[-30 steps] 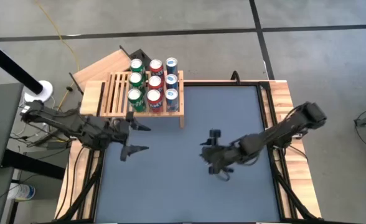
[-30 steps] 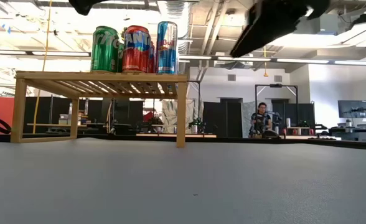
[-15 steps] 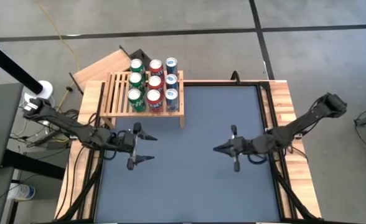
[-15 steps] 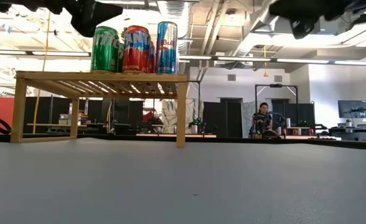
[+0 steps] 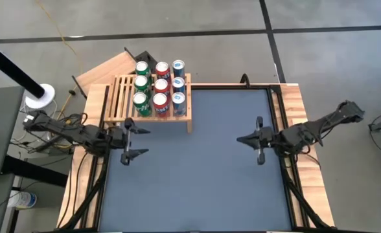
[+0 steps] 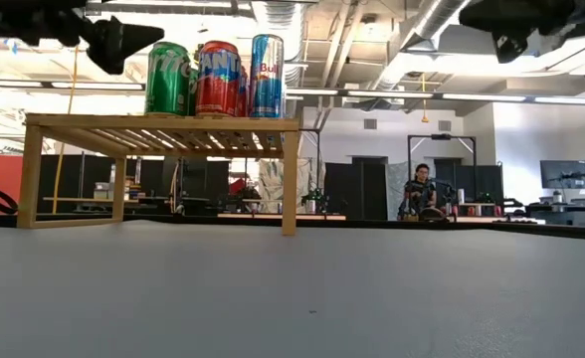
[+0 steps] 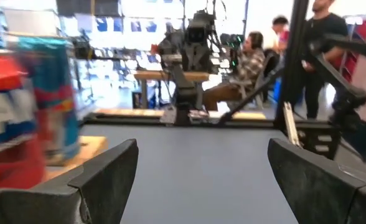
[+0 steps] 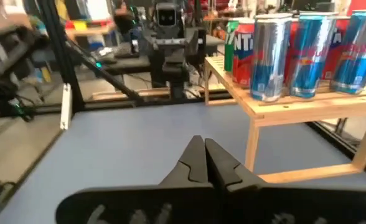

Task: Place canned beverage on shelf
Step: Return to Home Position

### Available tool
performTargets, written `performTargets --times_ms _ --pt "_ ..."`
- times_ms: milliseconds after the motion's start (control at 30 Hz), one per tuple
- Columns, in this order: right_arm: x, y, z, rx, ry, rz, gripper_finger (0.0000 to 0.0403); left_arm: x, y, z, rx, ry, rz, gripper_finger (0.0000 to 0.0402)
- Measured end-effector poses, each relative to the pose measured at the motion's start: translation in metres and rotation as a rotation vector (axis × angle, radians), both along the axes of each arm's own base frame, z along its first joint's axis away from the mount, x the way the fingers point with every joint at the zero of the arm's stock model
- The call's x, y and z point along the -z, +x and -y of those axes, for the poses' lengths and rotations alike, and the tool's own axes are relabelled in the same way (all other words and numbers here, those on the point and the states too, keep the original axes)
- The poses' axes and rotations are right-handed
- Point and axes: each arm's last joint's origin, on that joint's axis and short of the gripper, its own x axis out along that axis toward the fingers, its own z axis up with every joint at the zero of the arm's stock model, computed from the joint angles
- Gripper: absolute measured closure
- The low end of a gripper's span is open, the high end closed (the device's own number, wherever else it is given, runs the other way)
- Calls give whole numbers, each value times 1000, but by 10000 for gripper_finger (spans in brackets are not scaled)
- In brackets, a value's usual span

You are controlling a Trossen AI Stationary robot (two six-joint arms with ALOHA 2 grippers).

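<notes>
The shelf (image 5: 153,98), a low slatted rack of light wood, stands at the table's far left on its legs. Several cans stand upright on its slats in green (image 5: 140,83), red (image 5: 160,84) and blue (image 5: 178,83) rows; they also show in the low view (image 6: 218,78) and the right wrist view (image 8: 301,55). My left gripper (image 5: 141,142) hovers open just in front of the shelf, nothing between its fingers (image 7: 111,180). My right gripper (image 5: 239,138) hangs shut and empty above the table's right half, its shut fingertips (image 8: 205,149) pointing toward the shelf.
A plain wooden board (image 5: 109,66) lies behind the shelf, off the table's far left corner. The dark mat (image 5: 197,188) is framed by wooden side strips (image 5: 307,175). Both grippers hang high above the mat (image 6: 113,45), (image 6: 516,20). People sit in the room beyond (image 6: 417,194).
My right gripper has drawn back toward the table's right and far edges, turned level, and shut on nothing. My left gripper has swung a little toward the right and then back toward the left edge, staying open. The cans and shelf have kept still.
</notes>
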Motion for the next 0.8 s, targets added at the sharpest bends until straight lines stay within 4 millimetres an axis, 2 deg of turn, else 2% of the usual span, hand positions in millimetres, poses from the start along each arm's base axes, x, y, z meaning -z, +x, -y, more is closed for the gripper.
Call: performTargets --times_ms 200,433,633,800 --pt "21 -8 26 7 81 56 403 7 -13 -16 -47 -11 43 56" --pt "47 -8 49 -29 180 93 403 28 -15 -28 -116 -48 -7 56" --pt "77 -9 53 -2 198 41 403 56 -18 -30 -117 -88 -33 56" --pt "94 -14 49 -32 216 67 403 58 -21 -29 -85 -91 -22 56"
